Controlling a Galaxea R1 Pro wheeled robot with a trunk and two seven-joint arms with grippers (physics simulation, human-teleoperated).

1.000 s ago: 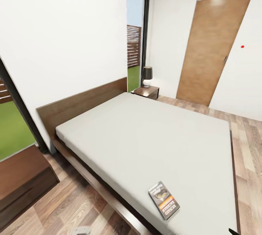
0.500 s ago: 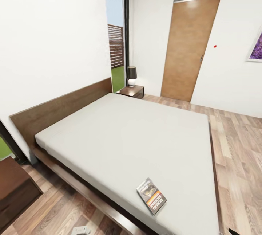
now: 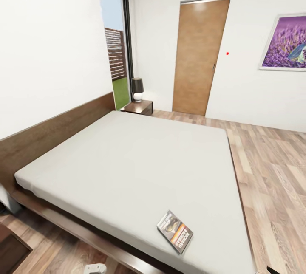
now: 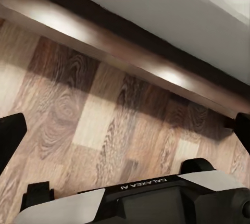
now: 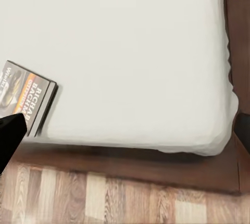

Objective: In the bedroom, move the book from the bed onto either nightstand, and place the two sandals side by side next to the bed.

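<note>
The book (image 3: 175, 231) lies flat on the white mattress of the bed (image 3: 140, 159), near its front corner. Its dark cover has an orange band. In the right wrist view the book (image 5: 26, 99) sits at the mattress edge, just beyond one black finger (image 5: 10, 135). My right gripper (image 5: 126, 130) is open and holds nothing, hanging over the bed's corner. My left gripper (image 4: 127, 129) is open too, above the plank floor beside the dark bed frame (image 4: 104, 41). A nightstand (image 3: 139, 106) stands at the far side of the headboard. The sandals are out of view.
A dark-shaded lamp (image 3: 137, 89) stands on the nightstand, beside the tall window (image 3: 114, 53). A brown door (image 3: 197, 55) and a lavender picture (image 3: 284, 42) are on the far wall. Wood floor (image 3: 272, 172) runs along the bed's right side. A dark dresser corner (image 3: 8, 248) shows at lower left.
The head camera has swung right, so the whole scene slid left. The picture came into view and the dresser nearly left it. The book has not moved on the bed.
</note>
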